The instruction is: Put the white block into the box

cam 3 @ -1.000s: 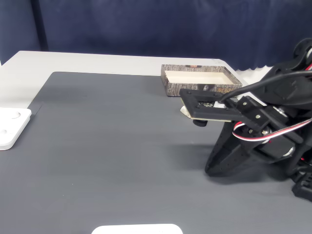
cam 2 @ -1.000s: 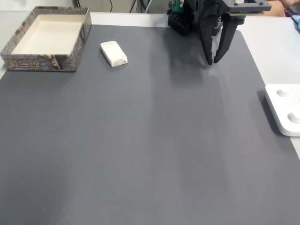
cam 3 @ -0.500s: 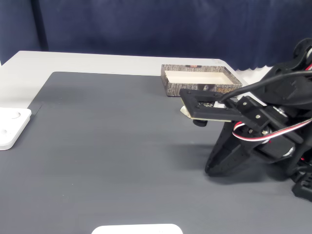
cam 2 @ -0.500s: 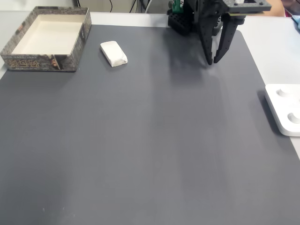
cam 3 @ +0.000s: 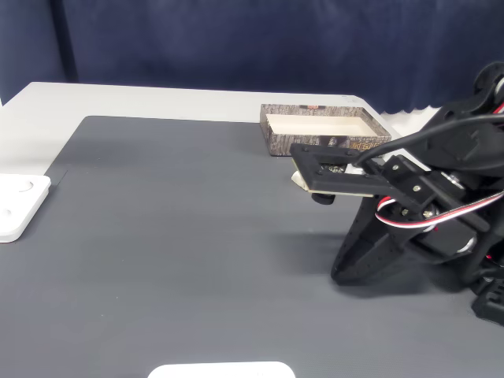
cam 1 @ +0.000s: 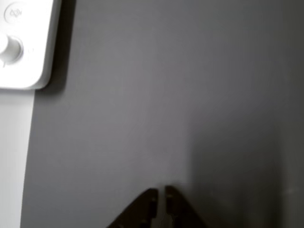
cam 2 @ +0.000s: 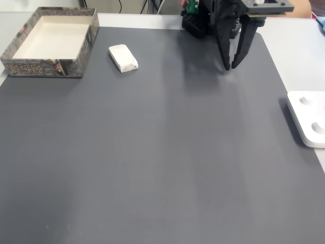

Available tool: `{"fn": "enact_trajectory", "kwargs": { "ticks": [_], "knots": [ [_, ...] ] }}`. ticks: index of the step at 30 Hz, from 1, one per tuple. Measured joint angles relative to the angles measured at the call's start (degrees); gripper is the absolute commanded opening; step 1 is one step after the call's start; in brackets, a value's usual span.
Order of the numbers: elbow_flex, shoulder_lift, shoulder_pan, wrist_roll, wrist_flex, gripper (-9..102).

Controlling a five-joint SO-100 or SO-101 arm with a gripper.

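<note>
— Block [cam 2: 123, 57] first: where is it?

— On the grey mat [cam 2: 152, 152], far left in a fixed view, just right of the box [cam 2: 81, 53] and apart from it. From the other fixed view the arm covers nearly all of it; only a pale sliver shows by the black bracket.

— And the box there?

— Far, right of centre, its beige inside facing up [cam 3: 276, 142].

— Gripper?

— In a fixed view it hangs at the far right of the mat [cam 2: 230, 66], tips down, well apart from the block. Its fingers stand slightly apart, with a narrow gap and nothing between them. The other view [cam 1: 160, 194] shows the two tips at the bottom edge, almost closed over bare mat.

— Anything else?

— A white device [cam 1: 23, 47] with a round knob, upper left in the other view; a fixed view shows it at the right edge [cam 2: 310, 119], partly off the mat.
</note>
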Motion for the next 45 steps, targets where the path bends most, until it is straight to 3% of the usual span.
{"fn": "enact_trajectory", "kwargs": {
  "ticks": [32, 37, 45],
  "knots": [
    [-0.09, 0.0, 1.41, -0.79, -0.62, -2],
    [-4.57, -4.92, 7.12, 0.44, -3.43, -2],
    [-21.53, -26.98, 18.54, 9.4, -3.69, -2]
  ]
}}
